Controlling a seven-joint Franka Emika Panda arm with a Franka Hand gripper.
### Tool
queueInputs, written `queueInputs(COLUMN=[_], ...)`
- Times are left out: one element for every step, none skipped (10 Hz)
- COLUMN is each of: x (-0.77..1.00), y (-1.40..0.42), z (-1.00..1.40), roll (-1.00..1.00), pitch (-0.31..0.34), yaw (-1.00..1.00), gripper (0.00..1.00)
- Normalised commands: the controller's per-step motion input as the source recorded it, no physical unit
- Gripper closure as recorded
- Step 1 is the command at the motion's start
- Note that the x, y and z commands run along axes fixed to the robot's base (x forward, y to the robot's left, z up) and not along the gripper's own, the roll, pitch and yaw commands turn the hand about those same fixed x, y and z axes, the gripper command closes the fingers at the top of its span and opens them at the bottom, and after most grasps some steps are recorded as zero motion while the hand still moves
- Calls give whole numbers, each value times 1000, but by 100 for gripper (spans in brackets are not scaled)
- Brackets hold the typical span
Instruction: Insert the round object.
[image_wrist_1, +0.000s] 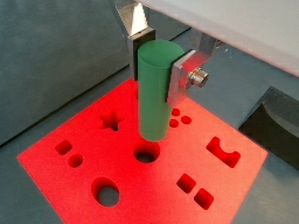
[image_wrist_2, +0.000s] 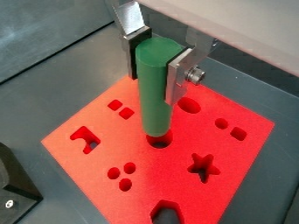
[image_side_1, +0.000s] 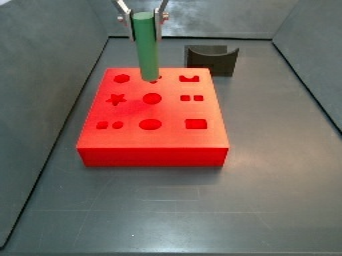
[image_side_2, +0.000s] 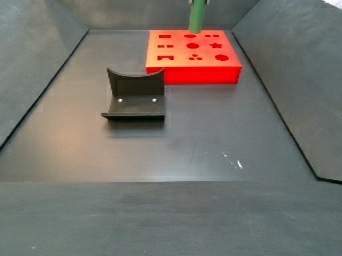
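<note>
The green peg (image_wrist_1: 156, 87) is held upright between the jaws, which are clenched on its upper part; in both wrist views a silver finger plate (image_wrist_1: 184, 74) is seen pressed to one side of it and a dark pad (image_wrist_2: 135, 39) to the other. Most of the peg's (image_wrist_2: 156, 87) length hangs below the fingers, and its lower end is seen directly over a round hole (image_wrist_1: 146, 156) in the red block (image_wrist_1: 82, 131); whether the tip has entered the hole (image_wrist_2: 156, 138) cannot be told. In a side view the peg (image_side_1: 144, 47) is seen standing over the block's (image_side_1: 150, 120) top face with the gripper (image_side_1: 143, 14) at its upper end. The block's face is cut with further openings, among them a star (image_wrist_2: 205, 165), an oval (image_wrist_1: 107, 192) and small squares (image_wrist_1: 195, 191). Well apart from the jaws, a dark grey block with a curved notch (image_side_2: 134, 96) is seen resting on the dark floor (image_side_2: 187, 160); the same block (image_side_1: 210, 58) is seen behind the red block in a side view. The peg (image_side_2: 198, 14) is wholly in frame there.
</note>
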Motion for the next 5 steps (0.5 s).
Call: queueInputs(x=[211,334,149,0,0], y=[-166,-169,-49,0,0], z=[-260,-263,-203,-129,-183], roll=[100,204,260,190,164], pitch=[-59,-24,0,0,0], yaw=[0,3,0,0,0], gripper=[100,100,100,100,100])
